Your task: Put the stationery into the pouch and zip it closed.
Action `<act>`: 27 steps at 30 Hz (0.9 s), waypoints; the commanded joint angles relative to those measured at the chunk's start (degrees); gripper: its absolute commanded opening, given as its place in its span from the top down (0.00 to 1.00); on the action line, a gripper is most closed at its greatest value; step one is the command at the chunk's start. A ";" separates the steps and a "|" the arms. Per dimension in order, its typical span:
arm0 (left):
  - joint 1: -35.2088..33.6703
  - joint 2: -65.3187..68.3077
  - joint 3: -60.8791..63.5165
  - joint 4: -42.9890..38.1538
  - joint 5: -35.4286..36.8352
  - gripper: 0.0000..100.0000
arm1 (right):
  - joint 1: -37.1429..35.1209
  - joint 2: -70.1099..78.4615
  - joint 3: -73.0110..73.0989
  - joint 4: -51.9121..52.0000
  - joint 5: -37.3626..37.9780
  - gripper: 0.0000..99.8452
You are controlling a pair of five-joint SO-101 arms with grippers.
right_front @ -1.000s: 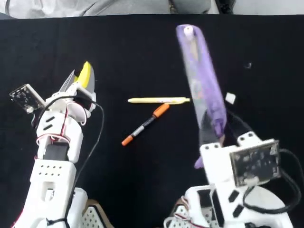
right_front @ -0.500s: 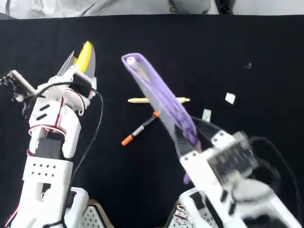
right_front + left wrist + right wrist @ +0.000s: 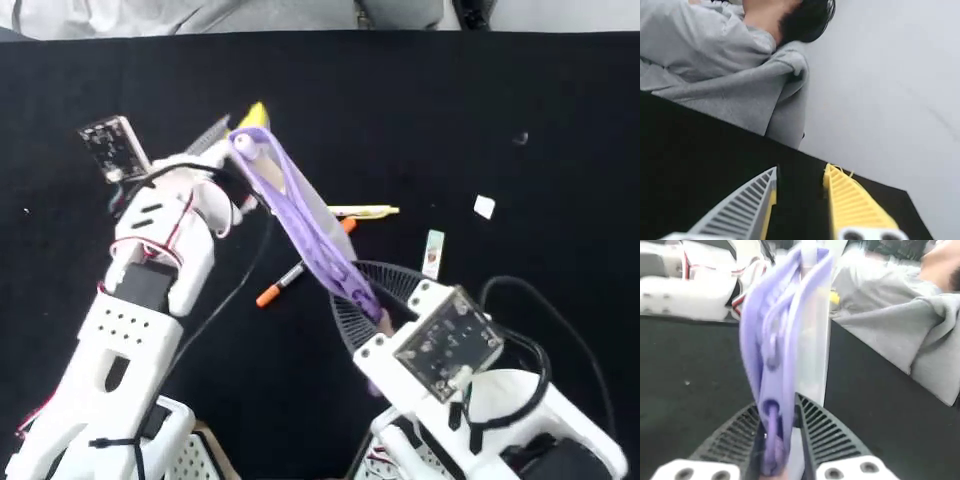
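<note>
Since the earlier frame, we swung the pouch (image 3: 300,222), clamped in our right gripper (image 3: 779,415), across to our left gripper (image 3: 801,172), jaws spread, holding nothing. Ahead of the right gripper, a pen (image 3: 372,211) and marker (image 3: 277,287) lie on the tabletop (image 3: 520,100).
</note>
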 commanded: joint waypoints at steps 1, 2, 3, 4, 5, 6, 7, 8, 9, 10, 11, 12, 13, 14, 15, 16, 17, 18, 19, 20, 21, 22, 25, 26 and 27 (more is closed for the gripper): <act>8.57 -7.47 -8.04 2.37 -3.78 0.84 | -0.97 -0.84 6.37 -5.71 3.69 0.99; 10.68 -9.85 -8.48 3.43 -4.84 0.84 | -1.05 -2.15 8.57 -7.65 4.40 0.99; 12.53 -12.22 -8.66 4.66 -5.80 0.84 | -0.97 -3.65 10.95 -9.67 5.10 0.99; 13.85 -14.68 -8.66 5.89 -6.59 0.84 | -0.88 -5.58 13.58 -11.69 5.36 0.99; 14.55 -16.44 -8.66 7.12 -7.30 0.84 | -0.88 -7.69 16.31 -13.63 5.71 0.99; 14.46 -18.20 -8.57 7.82 -8.09 0.84 | -0.88 -9.98 19.03 -15.38 6.07 0.99; 13.49 -19.52 -8.22 8.26 -9.05 0.84 | -0.88 -12.35 21.76 -17.05 6.07 0.99; 12.00 -20.13 -7.69 8.26 -9.76 0.84 | -0.88 -14.90 24.31 -18.64 5.98 0.99; 10.15 -20.66 -7.52 7.82 -10.29 0.84 | -0.88 -17.45 26.59 -19.78 5.89 0.99; 8.04 -21.19 -7.16 6.59 -10.46 0.84 | -0.79 -19.91 28.62 -20.84 5.89 0.99; 5.76 -21.45 -7.08 5.27 -10.46 0.84 | -0.79 -22.55 30.46 -21.63 5.89 0.99; 2.95 -21.45 -7.08 4.31 -10.37 0.84 | -0.44 -25.01 32.22 -22.24 5.89 0.99; -0.04 -21.45 -7.34 3.78 -10.29 0.84 | 0.62 -27.47 33.71 -22.59 5.89 0.99; -3.03 -21.45 -7.43 3.69 -10.29 0.84 | 2.11 -29.85 35.21 -23.03 5.89 0.99; -6.02 -21.45 -7.52 3.60 -10.29 0.84 | 3.96 -31.87 36.70 -23.38 5.89 0.99; -9.10 -21.45 -7.78 3.60 -10.29 0.84 | 5.10 -32.40 37.05 -23.38 5.89 0.99; -12.18 -21.45 -7.96 3.78 -10.29 0.84 | 5.45 -31.96 37.49 -22.95 5.98 0.99; -14.90 -21.45 -7.78 3.78 -10.11 0.84 | 6.07 -31.34 37.58 -22.15 5.98 0.99; -17.27 -21.45 -7.43 3.96 -9.14 0.84 | 7.21 -30.73 37.58 -21.71 5.63 0.99; -19.65 -21.27 -6.99 4.13 -7.65 0.84 | 8.44 -30.81 37.49 -21.71 5.45 0.99; -21.76 -21.45 -6.02 4.22 -5.80 0.84 | 9.76 -30.90 37.23 -21.89 5.45 0.99; -23.69 -21.45 -4.88 4.22 -4.13 0.84 | 11.16 -30.90 37.23 -21.89 5.45 0.99; -27.56 -21.45 -1.01 4.04 0.26 0.84 | 13.71 -30.81 38.02 -20.48 5.45 0.99; -28.09 -21.45 0.40 4.04 1.23 0.84 | 14.07 -30.81 38.37 -18.99 5.89 0.99; -28.35 -21.45 1.89 4.04 1.76 0.84 | 14.24 -30.81 38.73 -17.32 5.98 0.99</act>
